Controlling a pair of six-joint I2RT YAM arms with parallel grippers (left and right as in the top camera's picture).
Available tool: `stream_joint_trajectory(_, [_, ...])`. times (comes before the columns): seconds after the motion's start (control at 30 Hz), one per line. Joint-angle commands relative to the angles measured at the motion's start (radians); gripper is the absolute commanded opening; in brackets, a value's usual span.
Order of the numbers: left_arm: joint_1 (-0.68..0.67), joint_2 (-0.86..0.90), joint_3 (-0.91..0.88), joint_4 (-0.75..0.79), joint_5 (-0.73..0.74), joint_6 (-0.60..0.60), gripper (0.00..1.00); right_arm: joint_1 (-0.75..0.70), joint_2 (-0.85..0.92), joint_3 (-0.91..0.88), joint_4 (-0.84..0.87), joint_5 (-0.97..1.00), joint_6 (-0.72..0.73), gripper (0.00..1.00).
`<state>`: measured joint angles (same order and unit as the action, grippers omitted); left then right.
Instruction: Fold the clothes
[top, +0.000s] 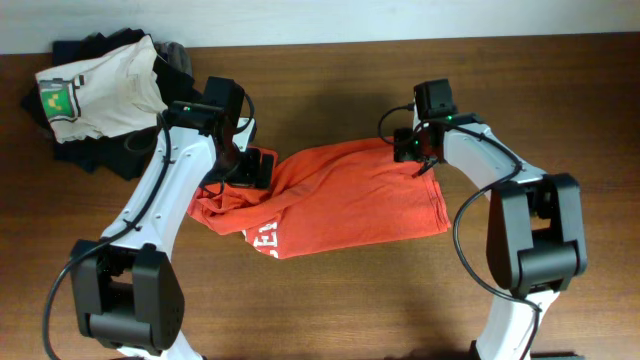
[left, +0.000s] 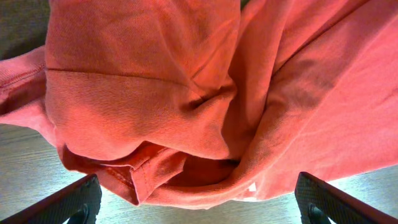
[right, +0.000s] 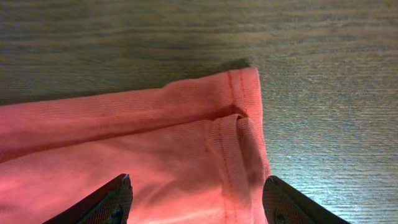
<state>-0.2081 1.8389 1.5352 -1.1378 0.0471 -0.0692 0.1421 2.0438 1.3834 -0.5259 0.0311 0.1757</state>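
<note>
both spread wide, the right end effector (right: 198, 200) should pinch the hem corner of the red-orange t-shirt (right: 155, 143) lying just ahead between its fingers (right: 112, 200), the left end effector (left: 198, 204) the bunched folds before it.

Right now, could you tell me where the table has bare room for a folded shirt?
The table is bare between the orange shirt and the near edge, and along the far edge between the clothes pile and the right gripper. Crowded: the centre around the left gripper, and the pile's corner.
</note>
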Motion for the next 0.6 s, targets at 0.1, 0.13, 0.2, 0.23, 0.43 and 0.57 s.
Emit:
stream_joint_trajectory(0.1, [-0.001, 0.008, 0.003, -0.001, 0.016, -0.006, 0.99, 0.0, 0.04, -0.007, 0.034, 0.042, -0.007, 0.63])
stream_joint_trajectory(0.13, [-0.001, 0.008, 0.003, 0.0, 0.016, -0.006, 0.99, 0.0, 0.04, -0.007, 0.036, 0.042, -0.007, 0.61])
stream_joint_trajectory(0.2, [-0.001, 0.008, 0.003, 0.002, 0.016, -0.006, 0.99, 0.0, 0.04, -0.007, 0.037, 0.048, -0.007, 0.58])
stream_joint_trajectory(0.23, [-0.001, 0.008, 0.003, 0.003, 0.016, -0.006, 0.99, 0.0, 0.04, -0.007, 0.037, 0.06, -0.007, 0.56])
stream_joint_trajectory(0.43, [-0.001, 0.008, 0.003, 0.005, 0.016, -0.006, 0.99, 0.0, 0.04, -0.001, 0.033, 0.098, -0.007, 0.43])
stream_joint_trajectory(0.57, [-0.001, 0.008, 0.003, 0.008, 0.016, -0.006, 0.99, 0.0, 0.04, 0.009, 0.027, 0.115, -0.006, 0.23])
